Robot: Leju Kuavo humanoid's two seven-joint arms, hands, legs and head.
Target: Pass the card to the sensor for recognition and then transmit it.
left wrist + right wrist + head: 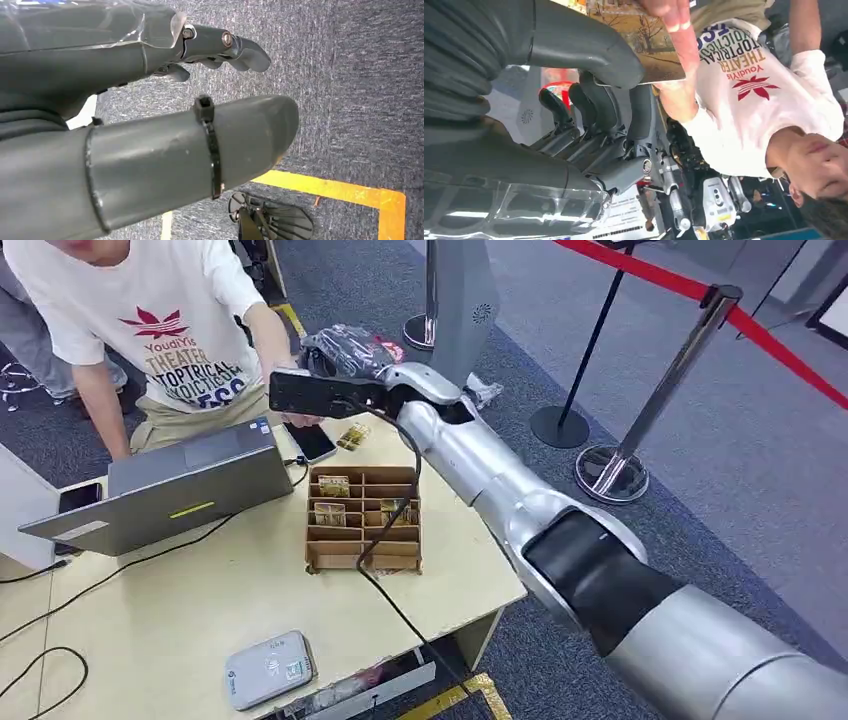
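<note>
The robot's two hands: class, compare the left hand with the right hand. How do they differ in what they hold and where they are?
The right hand holds a card under its thumb, and a person's hand touches that card; the left hand holds nothing. The right hand is raised toward the person beyond the table; the left hand hangs over grey carpet. Both are grey.

Autumn-tree picture card [649, 47] aloft beyond the table; grey sensor [268, 668] flat at table's near edge
</note>
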